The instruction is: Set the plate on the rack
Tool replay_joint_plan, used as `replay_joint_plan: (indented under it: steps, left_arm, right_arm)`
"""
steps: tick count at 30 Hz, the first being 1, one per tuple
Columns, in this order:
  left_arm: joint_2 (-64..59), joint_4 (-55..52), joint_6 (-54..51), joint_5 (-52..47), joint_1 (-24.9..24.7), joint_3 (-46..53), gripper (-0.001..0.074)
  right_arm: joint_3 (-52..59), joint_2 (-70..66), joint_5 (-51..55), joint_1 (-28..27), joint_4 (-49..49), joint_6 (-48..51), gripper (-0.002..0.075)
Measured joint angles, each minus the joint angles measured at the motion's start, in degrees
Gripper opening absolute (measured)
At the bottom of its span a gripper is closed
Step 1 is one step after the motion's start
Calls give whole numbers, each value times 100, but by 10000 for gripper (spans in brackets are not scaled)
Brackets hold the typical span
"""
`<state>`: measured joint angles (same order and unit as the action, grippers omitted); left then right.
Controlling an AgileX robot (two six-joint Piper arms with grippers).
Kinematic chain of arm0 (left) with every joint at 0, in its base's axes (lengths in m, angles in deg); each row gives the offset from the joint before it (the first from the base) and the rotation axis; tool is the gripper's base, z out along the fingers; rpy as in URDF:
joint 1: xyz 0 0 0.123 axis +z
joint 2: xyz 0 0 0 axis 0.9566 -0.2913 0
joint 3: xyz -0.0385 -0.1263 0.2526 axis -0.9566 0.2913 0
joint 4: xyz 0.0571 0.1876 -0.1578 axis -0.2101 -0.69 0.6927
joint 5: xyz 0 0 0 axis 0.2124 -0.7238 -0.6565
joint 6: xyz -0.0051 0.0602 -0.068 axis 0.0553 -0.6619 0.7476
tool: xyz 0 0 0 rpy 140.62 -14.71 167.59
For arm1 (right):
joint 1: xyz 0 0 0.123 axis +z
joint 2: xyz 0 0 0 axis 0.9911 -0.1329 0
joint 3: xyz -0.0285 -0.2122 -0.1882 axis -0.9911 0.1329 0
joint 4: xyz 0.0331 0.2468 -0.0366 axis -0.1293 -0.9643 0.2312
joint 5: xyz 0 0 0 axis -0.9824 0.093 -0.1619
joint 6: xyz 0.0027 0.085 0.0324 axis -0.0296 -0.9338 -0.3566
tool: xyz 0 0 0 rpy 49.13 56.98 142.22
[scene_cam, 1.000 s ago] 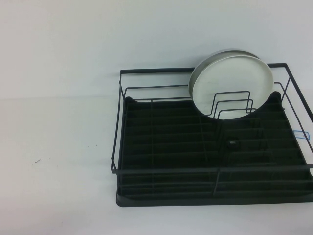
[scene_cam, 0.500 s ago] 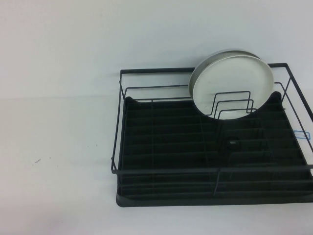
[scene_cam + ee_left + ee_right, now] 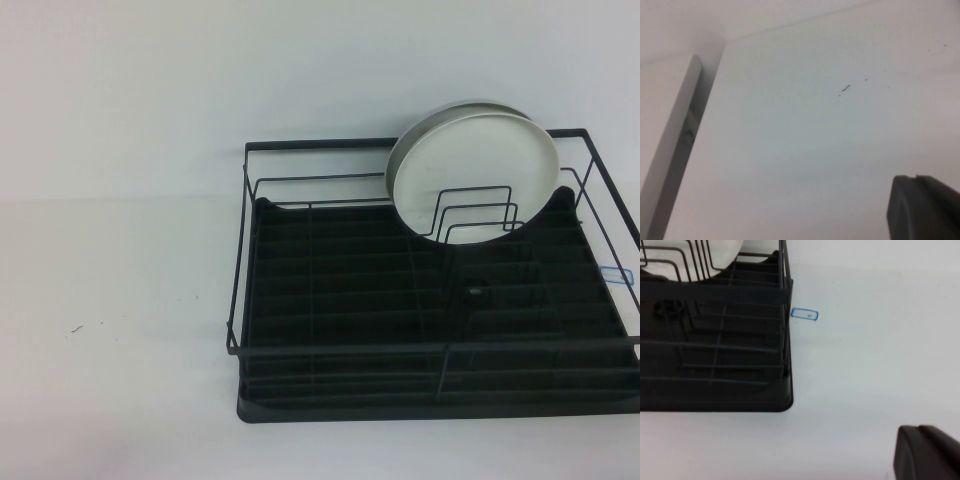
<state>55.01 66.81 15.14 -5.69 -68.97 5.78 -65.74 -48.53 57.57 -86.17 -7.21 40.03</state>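
Observation:
The black wire rack with its ribbed drip tray stands on the right half of the white table. The glossy white plate stands on edge among the divider loops at the rack's back right, leaning against a duller grey plate behind it. Neither gripper appears in the high view. My left gripper is shut and empty above bare table. My right gripper is shut and empty over the table beside the rack's near right corner. Part of the plate shows there behind the wires.
A small blue rectangle mark lies on the table just outside the rack's right side. A tiny dark speck sits on the table at the left. A pale raised edge runs beside the table in the left wrist view.

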Motion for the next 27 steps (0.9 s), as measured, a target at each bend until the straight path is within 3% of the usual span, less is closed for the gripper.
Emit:
replay_joint_plan:
  steps: [4,16,27]
  left_arm:
    - [0,0,0,0,-355,-2,0]
    - [0,0,47,0,-798,0,0]
    - [0,24,643,20,-836,0,0]
  right_arm:
    - [0,0,0,0,0,0,18]
    - [0,0,0,0,0,0,18]
    - [0,0,0,0,0,-21,18]
